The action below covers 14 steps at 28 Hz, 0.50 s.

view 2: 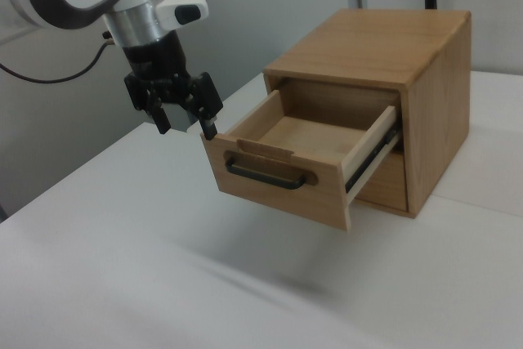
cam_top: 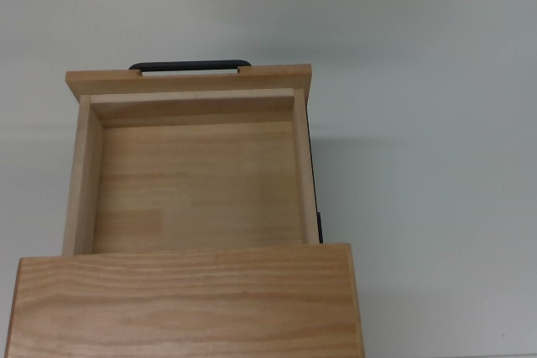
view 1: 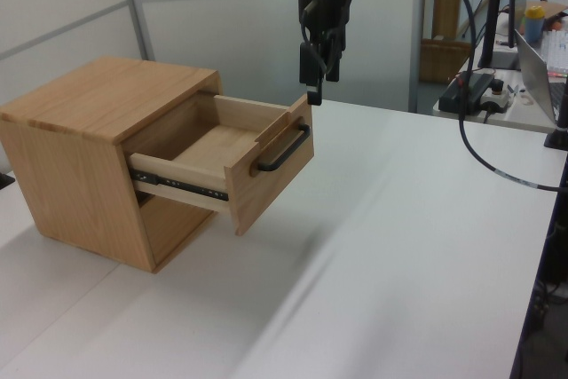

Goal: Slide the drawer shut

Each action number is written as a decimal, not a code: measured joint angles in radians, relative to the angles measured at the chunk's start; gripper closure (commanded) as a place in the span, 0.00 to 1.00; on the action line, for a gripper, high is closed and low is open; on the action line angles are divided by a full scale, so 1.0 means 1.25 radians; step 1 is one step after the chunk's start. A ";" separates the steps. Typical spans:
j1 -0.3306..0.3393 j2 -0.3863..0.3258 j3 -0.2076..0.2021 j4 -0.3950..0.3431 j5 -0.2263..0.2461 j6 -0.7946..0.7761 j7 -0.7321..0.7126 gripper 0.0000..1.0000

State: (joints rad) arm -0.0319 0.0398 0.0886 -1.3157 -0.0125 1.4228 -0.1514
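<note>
The top view shows only the open drawer (cam_top: 195,173); the right view's upper left shows the spread claw (view 2: 186,126) beside its front.

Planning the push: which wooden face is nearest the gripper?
The drawer front panel carrying the black bar handle; the open gripper hangs beside it, while the cabinet sits farther back.

No legible text or labels
</note>
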 measured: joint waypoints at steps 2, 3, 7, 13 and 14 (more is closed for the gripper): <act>-0.001 -0.004 0.000 -0.001 0.000 -0.001 0.000 0.41; -0.001 -0.004 0.000 -0.001 0.000 -0.004 0.000 0.57; -0.001 -0.003 0.000 -0.002 0.000 -0.015 0.001 1.00; -0.001 -0.003 0.000 -0.004 0.000 -0.017 0.001 1.00; -0.001 -0.003 0.000 -0.004 0.000 -0.020 0.001 1.00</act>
State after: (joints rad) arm -0.0332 0.0357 0.0886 -1.3208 -0.0124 1.3972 -0.1501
